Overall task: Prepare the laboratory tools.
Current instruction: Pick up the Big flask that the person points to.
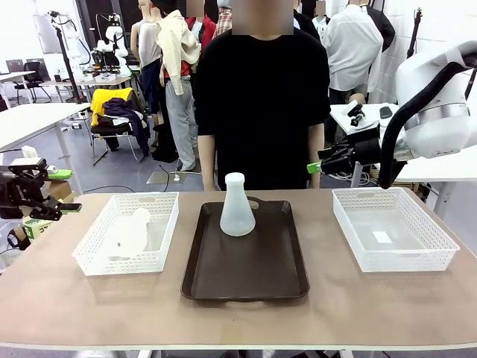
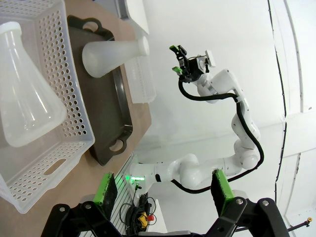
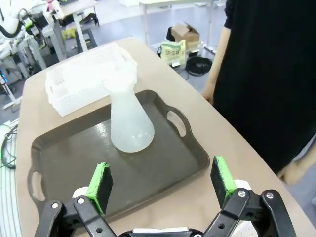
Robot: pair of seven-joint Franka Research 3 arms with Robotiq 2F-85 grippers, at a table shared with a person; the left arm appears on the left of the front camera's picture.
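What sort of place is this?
Most likely a robotics research lab: a white robot arm at a table, a plastic flask standing on a dark tray between white baskets, and more work tables behind.

A robot lab, a big work room; a white robot arm [image 1: 440, 104] hangs by the right edge of the brown table [image 1: 74, 313]; white desks [image 1: 30, 119], an office chair [image 1: 33, 74], a cardboard box [image 3: 185, 33] and cables [image 3: 197, 64] stand behind

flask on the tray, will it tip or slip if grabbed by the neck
The flask looks empty and thin plastic, so probably light. Its wide base on the tray should resist tipping. The smooth tapered neck may slip.
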